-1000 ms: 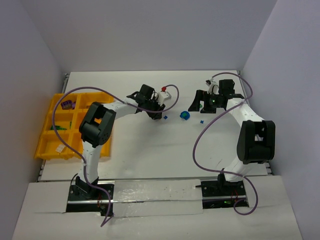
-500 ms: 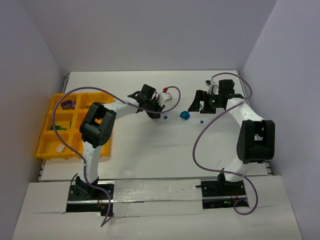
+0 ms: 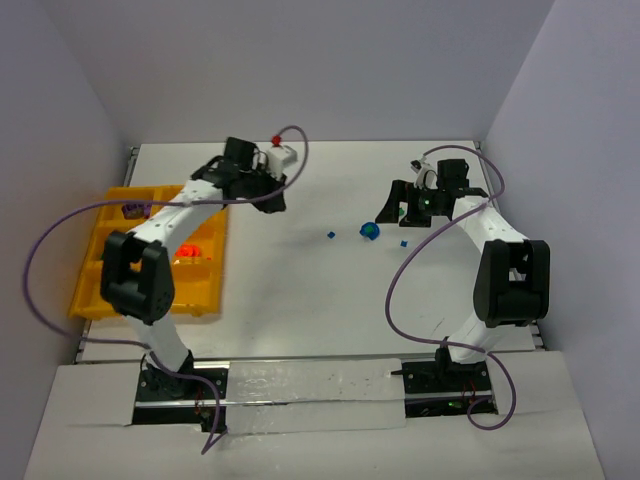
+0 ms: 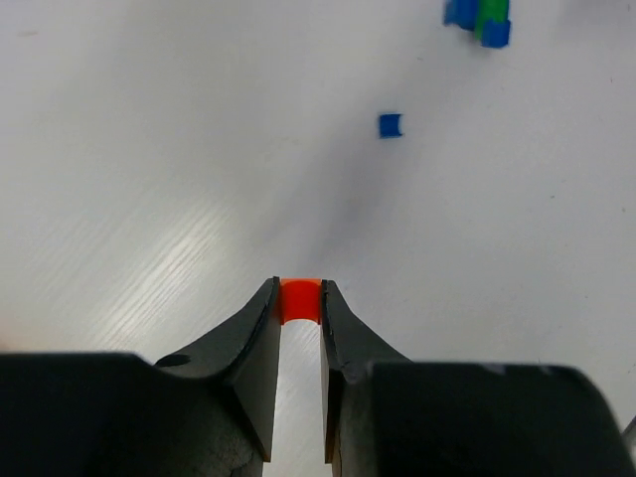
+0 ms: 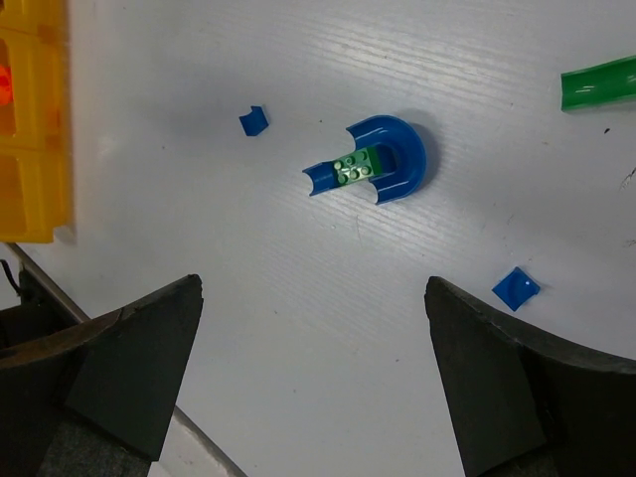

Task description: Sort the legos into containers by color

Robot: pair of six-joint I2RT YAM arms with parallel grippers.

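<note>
My left gripper (image 4: 299,294) is shut on a small orange-red lego (image 4: 299,300), pinched at the fingertips above the bare white table. In the top view this gripper (image 3: 275,200) hangs just right of the yellow-orange tray of containers (image 3: 200,306). Orange-red legos (image 3: 190,250) lie in a middle bin and purple ones (image 3: 133,210) in a far bin. My right gripper (image 5: 310,288) stands wide open with nothing between its fingers. Ahead of it lie a blue curved lego with a green brick on it (image 5: 378,159) and a small blue lego (image 5: 253,120).
A flat blue piece (image 5: 516,287) lies by the right finger and a green piece (image 5: 599,82) at the far right. The left wrist view shows the small blue lego (image 4: 391,124) and the blue-green cluster (image 4: 480,18). The tray's corner (image 5: 30,149) shows in the right wrist view.
The left arm has swung left and back from the table's middle toward the tray, carrying the orange-red lego. The right arm has not moved.
</note>
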